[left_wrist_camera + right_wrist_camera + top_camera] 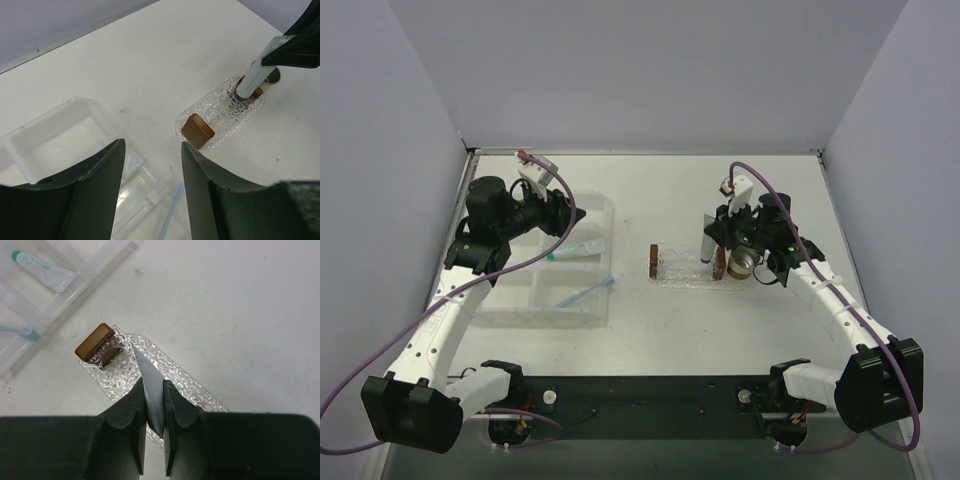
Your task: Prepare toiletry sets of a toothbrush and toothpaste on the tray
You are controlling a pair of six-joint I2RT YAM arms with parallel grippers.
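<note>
My right gripper [154, 386] is shut on the flat crimped end of a grey-white toothpaste [146, 366] tube. The tube hangs cap down, its cap at the bumpy clear tray [186, 376]. From the left wrist view that tube [254, 77] stands tilted at the tray's [220, 111] far end. A second toothpaste [578, 251] with a teal cap lies in the clear box, and the light-blue toothbrush [586, 294] lies beside it. My left gripper [569, 214] hovers open over the box, the toothbrush [172, 210] showing below its jaws.
The clear compartment box [525, 290] sits left of centre. Brown blocks [653, 260] stand at both ends of the tray. A small metal cup [743, 263] stands right of the tray, close to my right gripper [712, 233].
</note>
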